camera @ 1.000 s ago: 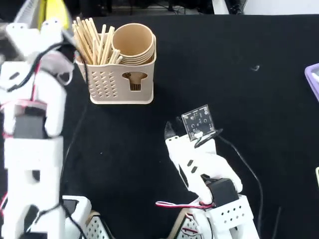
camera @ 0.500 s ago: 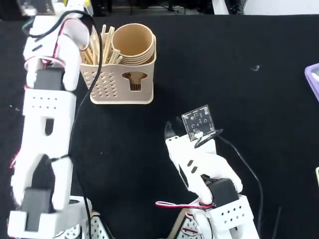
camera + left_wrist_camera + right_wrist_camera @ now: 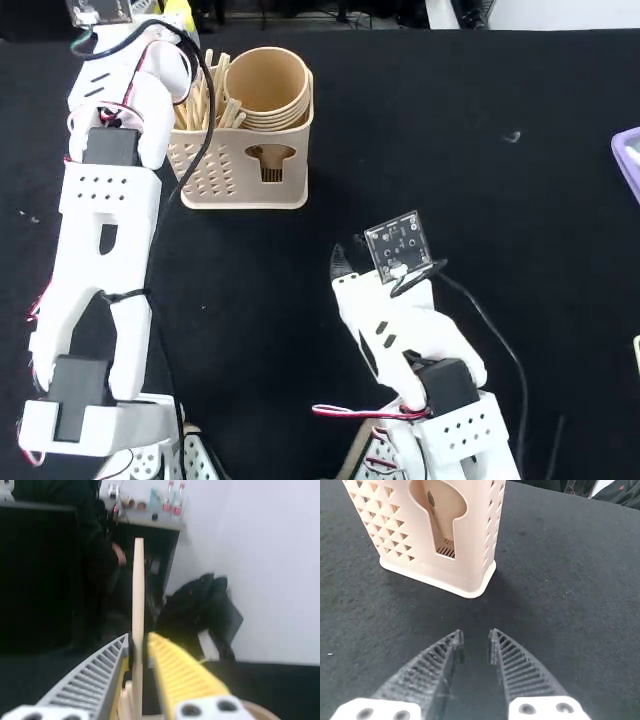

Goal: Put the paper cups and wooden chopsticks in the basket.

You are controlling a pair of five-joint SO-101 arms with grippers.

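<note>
While clamped on one wooden chopstick (image 3: 138,595), left gripper (image 3: 137,655) noted over chopstick side of basket (image 3: 245,170), beside stacked paper cups (image 3: 268,85). Could snag on bundled chopsticks (image 3: 200,100) or spill outside if released tilted. Right gripper (image 3: 475,632) narrowly parted, empty, facing basket.

Bright, even overhead light across the matte black table (image 3: 450,150), soft shadow along the base of the basket (image 3: 385,530), brightly lit white wall (image 3: 270,555), dim room beside it.
</note>
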